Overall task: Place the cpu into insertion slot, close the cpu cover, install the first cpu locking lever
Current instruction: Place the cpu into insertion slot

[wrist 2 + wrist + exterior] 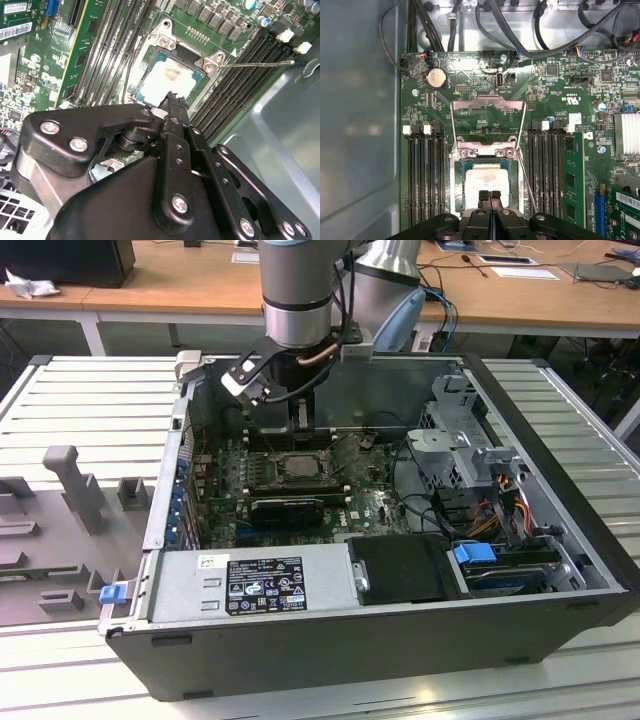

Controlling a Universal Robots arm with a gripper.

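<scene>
**A:** Exterior view first: why do we hang inside the open computer case (560, 570)?

**B:** Its motherboard (560, 95) lies directly below the jaws, so we work from above.

**A:** And the cpu cover (487, 117)?

**B:** It is swung open beyond the jaw tips, leaving the insertion slot (456, 185) clear. The cpu (487, 180) sits in it, just under our gripper (490, 196). The jaws are pressed together, and we judge they hold nothing. The locking lever (527, 182) stands free beside them.
</scene>
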